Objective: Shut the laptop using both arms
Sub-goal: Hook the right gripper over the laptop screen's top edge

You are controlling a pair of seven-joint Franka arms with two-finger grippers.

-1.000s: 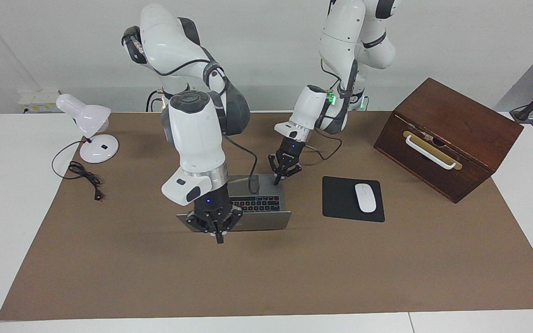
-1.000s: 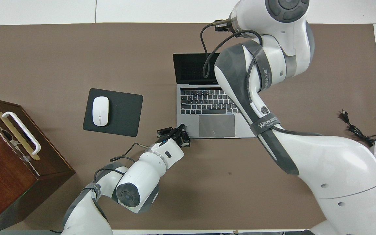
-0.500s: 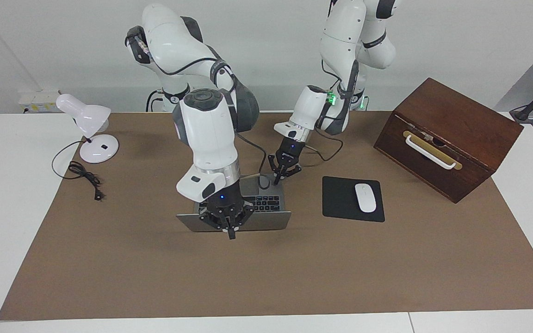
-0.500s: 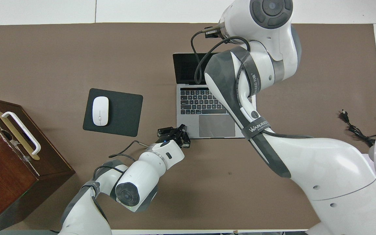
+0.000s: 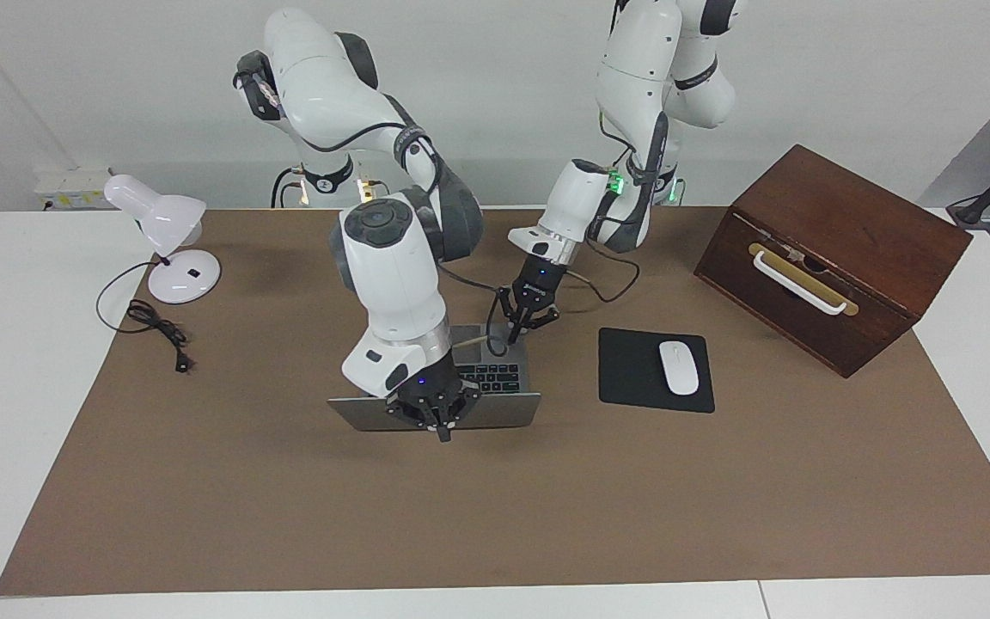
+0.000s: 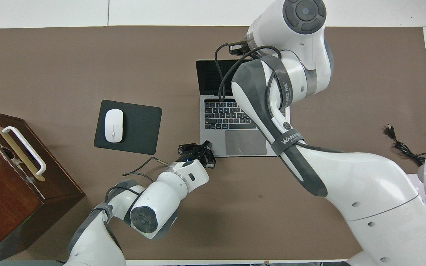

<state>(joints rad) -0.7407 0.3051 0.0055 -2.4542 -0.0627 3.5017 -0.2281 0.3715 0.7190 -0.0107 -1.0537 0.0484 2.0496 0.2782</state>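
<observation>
1. Facing view: the laptop [image 5: 495,378] sits open near the middle of the brown mat [image 5: 495,516] on the worktop [image 5: 22,361], lid raised and tilted, its back showing silver-grey.
2. Facing view: the right gripper [image 5: 443,434] points down against the back of the raised lid at its top edge; jaws closed, fingertips together, nothing held.
3. Facing view: the left gripper [image 5: 513,337] points down at the corner of the laptop's base nearest the robots, toward the left arm's end; jaws closed, empty. Whether the tips touch the base I cannot tell.
4. Facing view: black mouse pad [image 5: 632,378] with white mouse [image 5: 679,367] on it lies beside the laptop, toward the left arm's end. Wooden box [image 5: 834,254] with a white handle stands near that end. White desk lamp [image 5: 164,232] and its loose black cord [image 5: 155,331] are at the right arm's end.
5. Overhead view: laptop [image 6: 235,127] open, keyboard and trackpad visible, dark screen partly covered by the right arm [image 6: 290,111], which reaches across it; the right gripper itself is hidden under the wrist.
6. Overhead view: left gripper [image 6: 205,146] at the base's corner beside the trackpad; jaws closed.
7. Overhead view: mouse [image 6: 114,125] on mouse pad [image 6: 139,129]; box [image 6: 9,184] at the left arm's end.
</observation>
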